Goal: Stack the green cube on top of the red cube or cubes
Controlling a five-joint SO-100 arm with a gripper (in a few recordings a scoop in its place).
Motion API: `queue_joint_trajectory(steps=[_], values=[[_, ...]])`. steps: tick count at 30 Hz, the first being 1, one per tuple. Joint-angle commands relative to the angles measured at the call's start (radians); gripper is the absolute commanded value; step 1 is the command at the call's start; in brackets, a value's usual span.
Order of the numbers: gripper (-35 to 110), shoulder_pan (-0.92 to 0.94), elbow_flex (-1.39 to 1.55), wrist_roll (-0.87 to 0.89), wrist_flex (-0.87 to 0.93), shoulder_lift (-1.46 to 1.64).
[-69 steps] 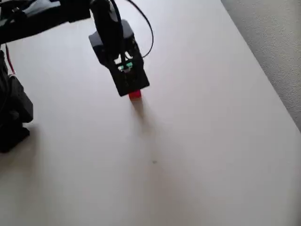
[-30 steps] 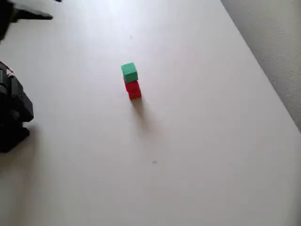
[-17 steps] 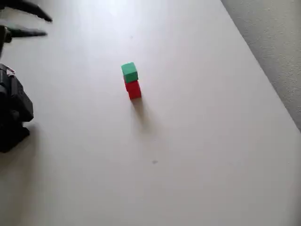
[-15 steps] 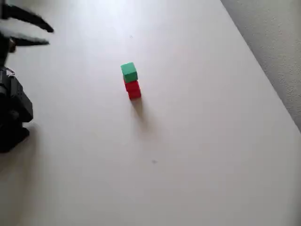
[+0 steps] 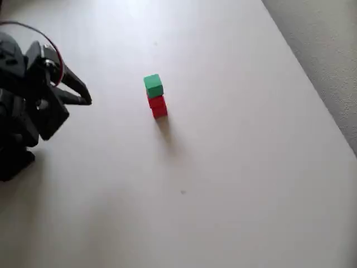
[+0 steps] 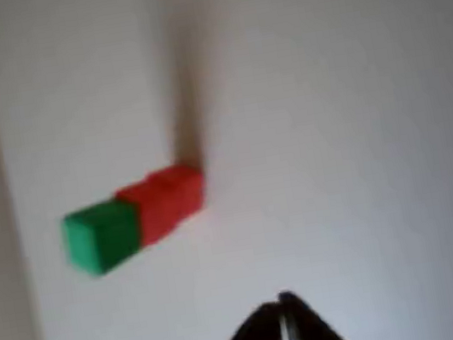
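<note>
The green cube [image 5: 153, 85] sits on top of the red cubes [image 5: 158, 106], forming one upright stack on the white table [image 5: 234, 167]. The wrist view lies on its side: there the green cube [image 6: 99, 236] is at the left end of the stack and the red cubes [image 6: 167, 201] are to its right. My black gripper [image 5: 87, 100] is well left of the stack, apart from it, pointing toward it. Its fingertips [image 6: 280, 310] meet with nothing between them.
The arm's black base [image 5: 17, 145] stands at the left edge of the overhead view. The table's right edge [image 5: 312, 89] runs diagonally, with grey carpet [image 5: 329, 44] beyond it.
The gripper released the green cube on the red stack and withdrew to the left. Since half a second ago it has dropped lower and its fingers have come together. The stack has not moved.
</note>
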Motion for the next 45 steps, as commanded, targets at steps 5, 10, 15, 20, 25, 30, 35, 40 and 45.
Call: queue_joint_trajectory(steps=[5, 10, 15, 20, 25, 30, 35, 40, 45], values=[[-2, 0.003, 0.133, -0.002, -0.072, 0.048], [-2, -0.008, 0.224, -0.005, -0.071, 0.13], [-2, -0.014, 0.304, -0.011, -0.061, 0.213], [-2, -0.008, 0.357, -0.025, -0.046, 0.288], [-2, 0.005, 0.357, -0.017, -0.041, 0.295], [-1, 0.0, 0.357, -0.018, -0.04, 0.295], [-2, 0.0, 0.357, -0.02, -0.04, 0.295], [-2, 0.0, 0.357, -0.02, -0.04, 0.295], [-2, 0.0, 0.357, -0.02, -0.04, 0.295]])
